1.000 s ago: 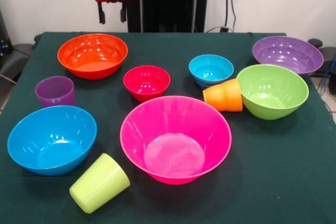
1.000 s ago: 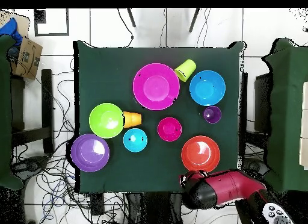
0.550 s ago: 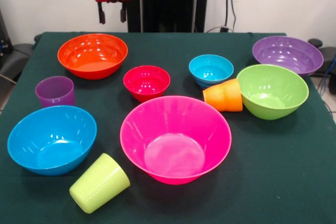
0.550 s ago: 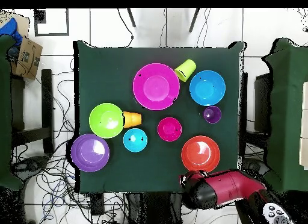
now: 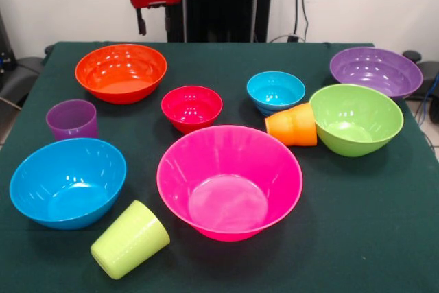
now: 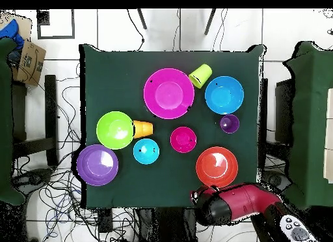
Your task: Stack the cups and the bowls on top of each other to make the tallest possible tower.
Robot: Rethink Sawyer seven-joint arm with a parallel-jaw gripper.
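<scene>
Black fingers point(image 5: 154, 22) parted and empty, hanging from red wrist above far worktop point(image 5: 357, 238) edge, just behind orange bowl point(image 5: 121, 71). Nearest after that: red bowl point(image 5: 192, 107), upright, apart from its neighbours. Further out: purple cup point(image 5: 72, 119) upright beside blue bowl point(image 5: 68, 182); pink bowl point(image 5: 229, 180) at centre front; green cup point(image 5: 129, 239) on its side between blue and pink bowls. Across the cloth: small light-blue bowl point(image 5: 276, 91) touching orange cup point(image 5: 291, 125), tipped over against green bowl point(image 5: 356, 119); purple bowl point(image 5: 376, 71) at far corner. No tower begun; all pieces single. Judged step: first pick, likely orange bowl directly below the arm. To do well: descend over the near rim, straddle the wall with one finger inside and one outside, close firmly on the glossy plastic, lift straight, keep level. Widest bowls best placed lowest, cups kept for the top; tipped cups need righting first.
</scene>
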